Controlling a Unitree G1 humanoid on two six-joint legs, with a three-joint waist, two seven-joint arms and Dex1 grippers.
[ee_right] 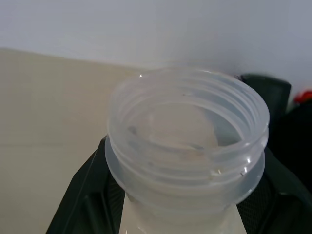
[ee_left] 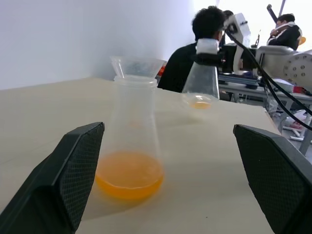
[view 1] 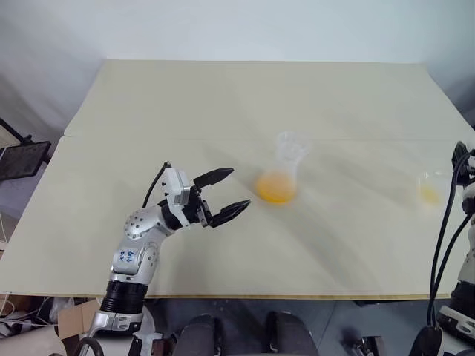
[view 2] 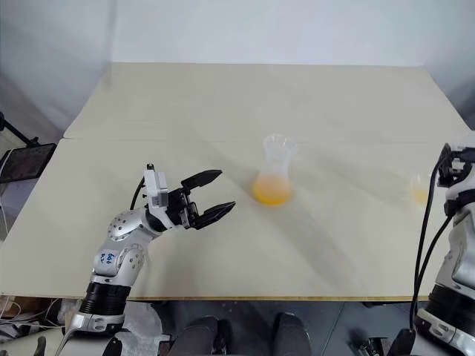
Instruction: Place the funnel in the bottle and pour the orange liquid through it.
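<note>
The bottle (view 1: 285, 169) stands upright at mid-table with the clear funnel (view 1: 290, 142) seated in its neck. Orange liquid (view 1: 276, 188) fills its base, seen again in the left wrist view as the orange liquid (ee_left: 129, 178) under the funnel (ee_left: 138, 66). My left gripper (view 1: 225, 195) is open, just left of the bottle and pointing at it, not touching. At the table's right edge my right gripper (view 1: 460, 162) is shut on the threaded neck of a clear flask (ee_right: 187, 141), black fingers (ee_right: 90, 192) on either side. That flask (view 1: 429, 190) holds a little orange liquid.
The pale table (view 1: 223, 96) has bare surface all around the bottle. A black stand (view 1: 22, 159) sits off its left edge. Black cables (view 1: 443, 245) hang along my right arm. Beyond the table, in the left wrist view, a person (ee_left: 202, 34) sits among desks and chairs.
</note>
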